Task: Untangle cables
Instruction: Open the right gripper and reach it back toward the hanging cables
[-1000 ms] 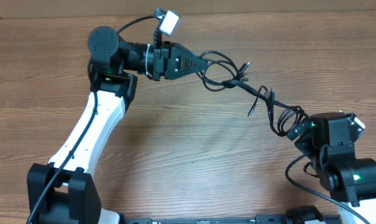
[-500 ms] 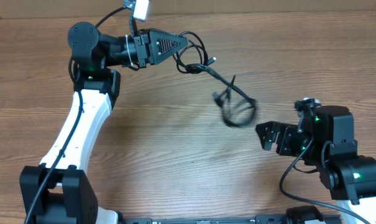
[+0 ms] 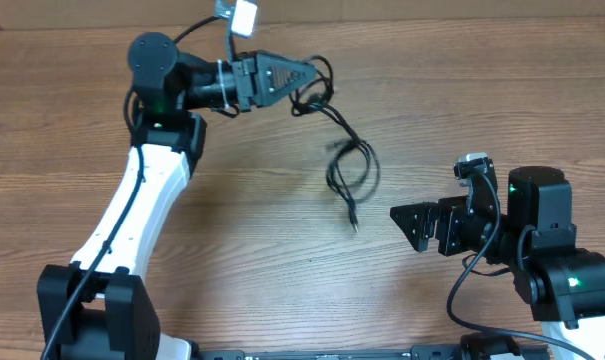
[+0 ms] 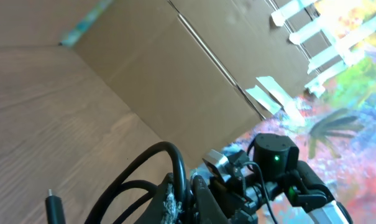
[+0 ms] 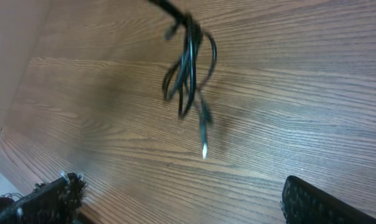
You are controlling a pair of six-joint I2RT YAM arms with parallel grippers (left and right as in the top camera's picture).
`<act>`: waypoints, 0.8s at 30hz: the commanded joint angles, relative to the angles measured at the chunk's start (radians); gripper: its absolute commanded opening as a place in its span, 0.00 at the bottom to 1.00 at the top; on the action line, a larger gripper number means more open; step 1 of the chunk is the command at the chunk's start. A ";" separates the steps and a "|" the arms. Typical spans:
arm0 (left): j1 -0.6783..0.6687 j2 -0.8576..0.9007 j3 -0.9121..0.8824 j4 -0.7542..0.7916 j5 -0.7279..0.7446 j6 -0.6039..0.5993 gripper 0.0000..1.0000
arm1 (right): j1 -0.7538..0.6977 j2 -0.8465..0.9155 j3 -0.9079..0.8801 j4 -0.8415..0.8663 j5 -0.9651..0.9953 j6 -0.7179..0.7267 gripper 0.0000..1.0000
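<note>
Wooden table below: left claw pinches the dangling cables (one tip silvery); right claw gapes wide, holding nothing.

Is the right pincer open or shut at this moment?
Open. The right pincer shows its two fingers far apart in the wrist view, only wooden table between them; the cables are not touching it.

Matt wood-grain table — slick black plastic-sheathed cables, one tip silvery metal.

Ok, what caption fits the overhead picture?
Left hand holds dangling black cables above the wooden table; right hand open nearby.
</note>
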 commanded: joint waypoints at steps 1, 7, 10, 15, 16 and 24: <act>-0.038 -0.020 0.016 0.016 -0.029 -0.007 0.04 | -0.007 0.018 0.006 0.011 0.002 -0.011 1.00; -0.128 -0.020 0.016 0.061 -0.029 -0.024 0.04 | -0.007 0.124 0.006 0.032 0.003 -0.008 1.00; -0.158 -0.020 0.016 0.092 -0.028 -0.047 0.04 | -0.007 0.199 0.006 0.034 0.079 0.069 1.00; -0.169 -0.020 0.016 0.180 -0.008 -0.134 0.04 | -0.007 0.285 0.006 0.053 0.158 0.124 1.00; -0.170 -0.020 0.016 0.198 -0.005 -0.144 0.04 | -0.007 0.293 0.006 0.057 0.175 0.125 1.00; -0.133 -0.020 0.016 0.473 0.023 -0.344 0.04 | -0.007 0.319 0.006 -0.009 0.500 0.377 1.00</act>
